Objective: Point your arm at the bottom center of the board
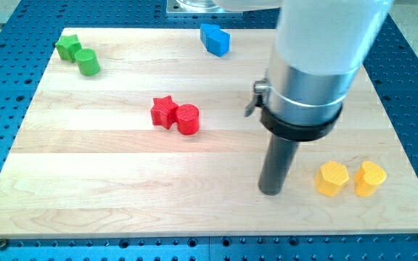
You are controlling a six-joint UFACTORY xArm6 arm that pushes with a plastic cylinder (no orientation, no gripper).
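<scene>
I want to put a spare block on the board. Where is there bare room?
Widest bare patch: the view's bottom left, below the red star and red cylinder. Another lies between the green blocks and blue block. Crowded: bottom right, where my tip stands beside the yellow blocks.

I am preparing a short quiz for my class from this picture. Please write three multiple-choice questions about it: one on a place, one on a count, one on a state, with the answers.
1. Where is my tip?
A. left of the yellow blocks
B. between the red blocks
C. above the blue block

2. How many green blocks are there?
A. one
B. two
C. three

3. The red star and red cylinder are:
A. touching
B. far apart
C. stacked

Answers:
1 A: the tip stands on the board just left of the yellow hexagon and yellow heart.
2 B: a green star and green cylinder.
3 A: red star meets red cylinder.
</scene>
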